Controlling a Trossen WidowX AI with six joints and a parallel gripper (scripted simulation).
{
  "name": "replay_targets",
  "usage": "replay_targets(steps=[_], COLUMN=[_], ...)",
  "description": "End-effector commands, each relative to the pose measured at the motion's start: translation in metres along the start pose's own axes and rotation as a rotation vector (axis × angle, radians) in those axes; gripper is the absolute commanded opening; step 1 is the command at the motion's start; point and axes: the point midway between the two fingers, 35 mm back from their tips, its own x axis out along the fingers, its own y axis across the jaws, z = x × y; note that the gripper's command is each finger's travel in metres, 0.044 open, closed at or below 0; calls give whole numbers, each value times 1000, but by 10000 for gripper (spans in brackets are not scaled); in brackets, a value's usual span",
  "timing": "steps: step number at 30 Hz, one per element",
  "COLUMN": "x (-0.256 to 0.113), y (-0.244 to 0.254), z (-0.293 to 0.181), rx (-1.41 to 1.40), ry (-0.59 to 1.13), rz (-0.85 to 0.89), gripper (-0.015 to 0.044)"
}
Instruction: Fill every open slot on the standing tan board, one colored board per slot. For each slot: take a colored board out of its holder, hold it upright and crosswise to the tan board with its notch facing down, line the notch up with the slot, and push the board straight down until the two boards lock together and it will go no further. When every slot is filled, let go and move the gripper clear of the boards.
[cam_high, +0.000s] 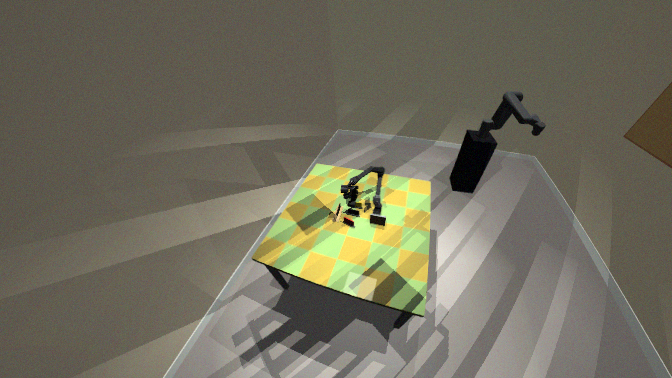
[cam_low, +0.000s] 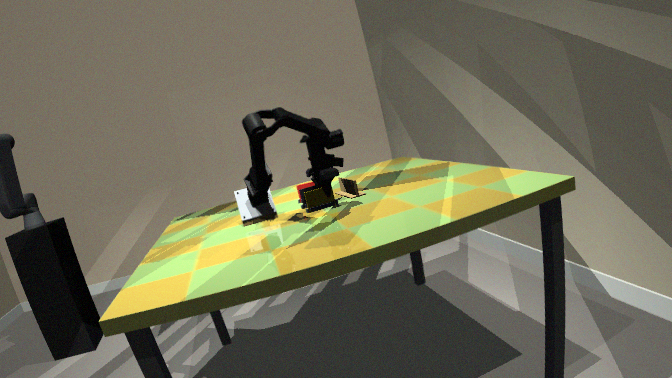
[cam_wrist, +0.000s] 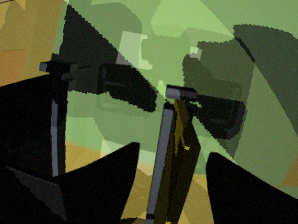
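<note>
The slots of the tan board (cam_high: 339, 212) (cam_low: 349, 187) are too small to make out, and the notch of the yellow board (cam_low: 318, 199) (cam_wrist: 189, 160) cannot be distinguished; the wrist view cuts off its lower end. The yellow board, dark with shadow, stands upright in its holder near the tan board, with a red board (cam_low: 304, 191) partly hidden behind it in the exterior view. The gripper (cam_high: 353, 202) (cam_low: 328, 193) (cam_wrist: 173, 155) is partly open, its fingers to either side of the yellow board without clamping it.
</note>
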Motion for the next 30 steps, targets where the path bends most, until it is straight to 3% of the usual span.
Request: replay_targets(steps=[1,6,12,16,30], x=[6,12,12,12,-3], y=[-1,0,0,0,0], z=[-1,-1,-1,-1,-1], rx=[-3,-3,-3,-3,-3], ry=[0,0,0,0,0], rz=[-6,-6,-6,-6,-5], gripper=[186,186,29,2,0])
